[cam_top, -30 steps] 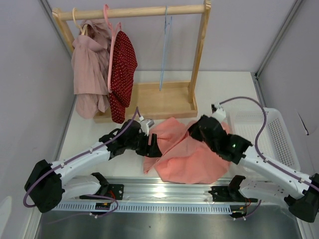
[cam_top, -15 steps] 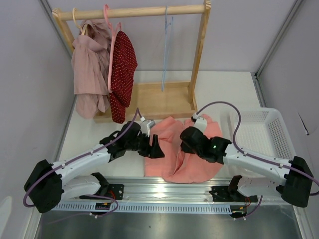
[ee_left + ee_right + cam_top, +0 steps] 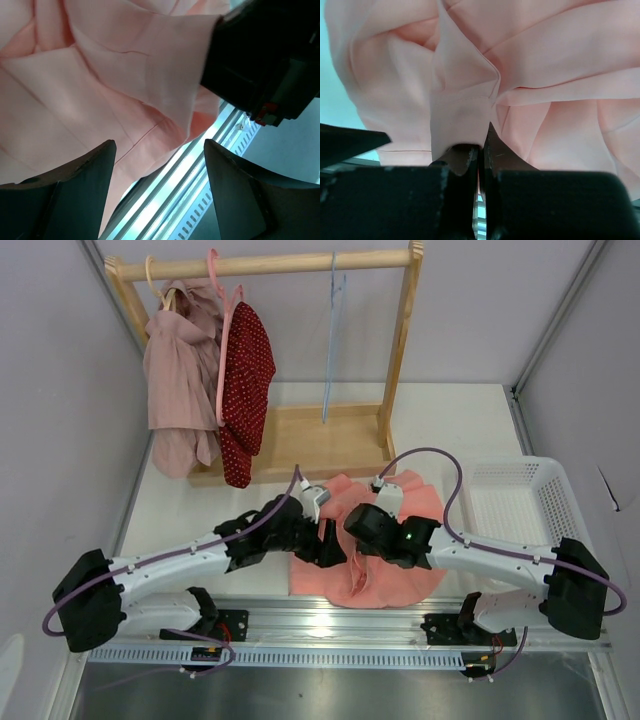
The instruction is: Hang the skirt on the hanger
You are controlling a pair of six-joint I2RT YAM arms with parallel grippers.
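The step in hand looks like getting a two-handed grip on the skirt before lifting it to the hanger. To do it well, the left gripper should probably close on the stitched edge just below it, close to the right gripper but not on it (the two are nearly touching in the top view). The arms could then draw apart to pull that edge taut.

The skirt lies crumpled on the table at its near edge, well apart from the hanger, which hangs bare on the rack. Both arms reach inward and low, meeting over the skirt's left half. The left jaws are spread wide above the cloth, holding nothing. The right jaws are pressed together, pinching a fold of the skirt.
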